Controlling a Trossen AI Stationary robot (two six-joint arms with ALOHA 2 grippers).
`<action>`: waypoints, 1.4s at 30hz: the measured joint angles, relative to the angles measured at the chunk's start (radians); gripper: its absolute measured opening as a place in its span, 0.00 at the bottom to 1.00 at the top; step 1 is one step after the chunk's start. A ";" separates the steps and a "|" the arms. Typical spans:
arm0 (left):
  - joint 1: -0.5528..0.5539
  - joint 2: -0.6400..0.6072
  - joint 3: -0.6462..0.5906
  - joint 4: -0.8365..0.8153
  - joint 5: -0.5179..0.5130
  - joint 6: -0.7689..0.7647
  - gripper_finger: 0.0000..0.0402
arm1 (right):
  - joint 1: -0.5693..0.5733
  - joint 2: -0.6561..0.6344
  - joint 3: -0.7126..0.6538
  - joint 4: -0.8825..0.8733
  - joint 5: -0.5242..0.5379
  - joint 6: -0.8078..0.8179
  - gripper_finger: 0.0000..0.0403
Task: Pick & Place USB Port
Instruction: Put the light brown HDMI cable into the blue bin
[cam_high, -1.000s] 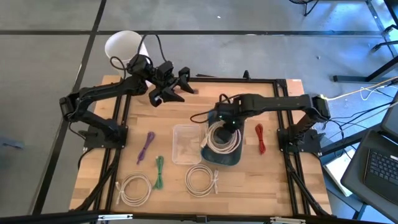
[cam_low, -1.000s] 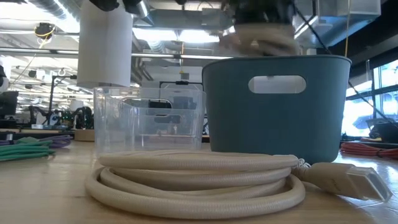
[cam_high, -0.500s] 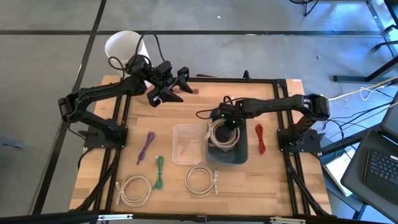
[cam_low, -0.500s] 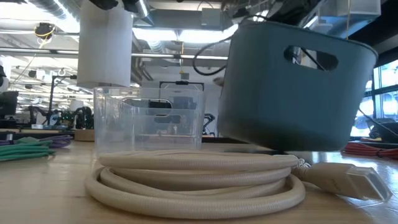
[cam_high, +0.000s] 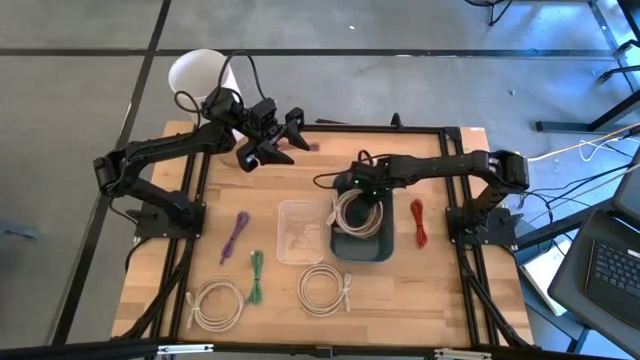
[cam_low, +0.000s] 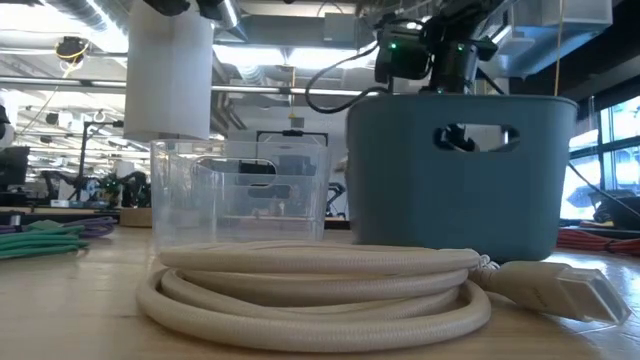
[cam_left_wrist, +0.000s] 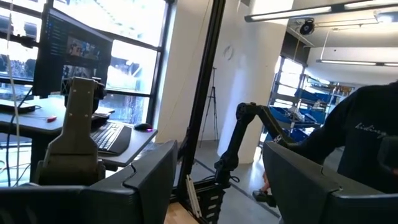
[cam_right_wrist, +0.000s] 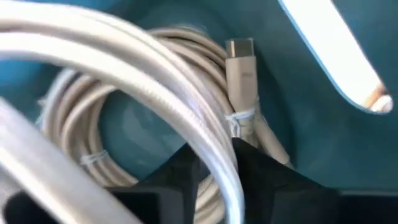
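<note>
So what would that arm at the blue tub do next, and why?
Probably open its fingers wider and let go. The right gripper sits at the far rim of the blue plastic bin, opening around a strand of the beige coiled USB cable, whose coil already lies inside. The left gripper waits raised at the table's far side.

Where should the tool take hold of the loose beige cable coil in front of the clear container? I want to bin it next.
Best from straight above, pinching across the bundled strands on one side of the beige cable coil, away from its plug end. It lies flat on the table, so a side approach finds little to grip, and the open centre leaves room for one finger. The right tool is nearest, at the blue bin.
</note>
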 joint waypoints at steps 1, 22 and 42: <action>0.000 0.000 0.000 0.000 0.003 0.000 0.57 | 0.000 0.000 0.008 -0.017 -0.001 0.000 0.26; 0.000 0.000 0.000 0.000 0.004 0.019 0.57 | 0.000 0.000 0.059 -0.214 0.020 0.018 0.35; 0.000 0.000 0.000 -0.002 0.006 0.018 0.57 | 0.006 0.000 0.200 -0.324 0.047 -0.054 0.59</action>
